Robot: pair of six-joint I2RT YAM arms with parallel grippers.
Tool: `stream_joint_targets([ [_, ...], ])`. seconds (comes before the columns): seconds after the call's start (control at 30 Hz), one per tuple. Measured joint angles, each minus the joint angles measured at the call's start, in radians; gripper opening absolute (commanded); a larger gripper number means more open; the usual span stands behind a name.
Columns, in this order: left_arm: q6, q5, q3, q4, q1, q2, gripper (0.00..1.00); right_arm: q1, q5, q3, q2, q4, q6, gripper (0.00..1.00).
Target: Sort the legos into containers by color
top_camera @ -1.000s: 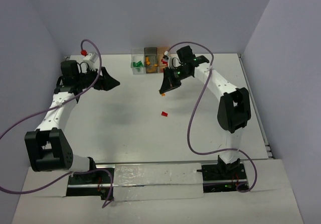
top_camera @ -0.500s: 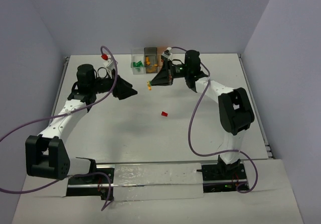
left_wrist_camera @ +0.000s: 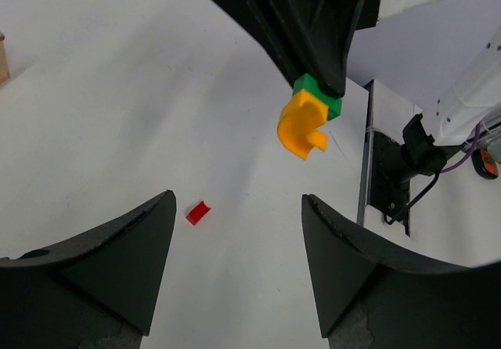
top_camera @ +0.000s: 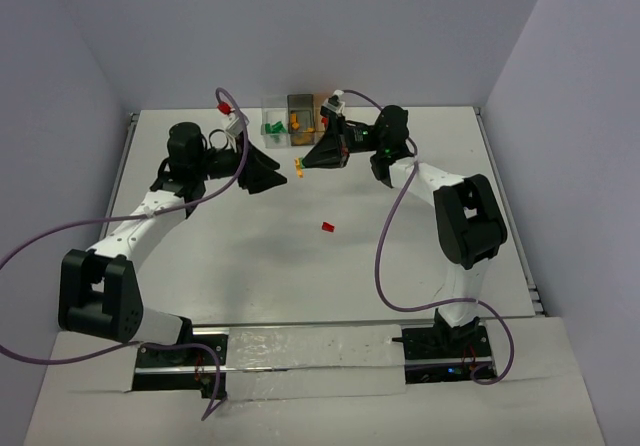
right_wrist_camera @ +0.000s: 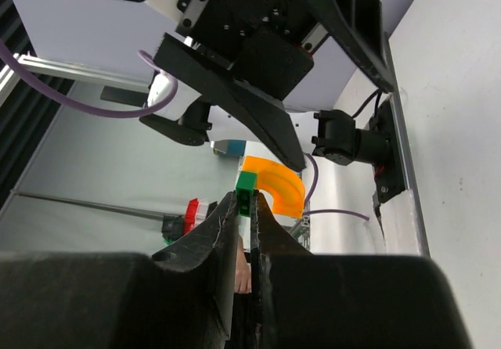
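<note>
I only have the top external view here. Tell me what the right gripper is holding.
Observer: The right wrist view shows the right gripper shut on a small green lego.
Operator: Then explain the orange speck I see at its tip.
Observer: That is an arch-shaped orange lego stuck to the green one. It hangs outside the grip, so only the green piece is pinched.
Operator: Now give me the left gripper's state.
Observer: In the left wrist view the left gripper is open and empty. The joined pair sits in the air ahead of it, beyond the jaws.
</note>
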Motion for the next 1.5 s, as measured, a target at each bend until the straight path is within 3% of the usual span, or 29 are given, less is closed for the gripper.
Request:
stream_joint_targets([
  [0.3, -0.028, 0.054, 0.021, 0.082, -0.033, 0.012, 0.74, 0.002, -0.002, -0.004, 0.000, -0.003, 0.003, 0.00],
  [0.9, 0.058, 0.051, 0.072, 0.045, -0.061, 0.017, 0.73, 0.033, -0.003, -0.007, 0.000, -0.132, -0.074, 0.00],
  [1.27, 0.144, 0.038, 0.079, -0.028, -0.077, 0.023, 0.59, 0.041, -0.003, -0.007, 0.000, -0.154, -0.082, 0.00],
  [1.5, 0.159, 0.044, 0.079, -0.050, -0.078, 0.023, 0.44, 0.040, 0.002, -0.007, 0.005, -0.159, -0.084, 0.00],
])
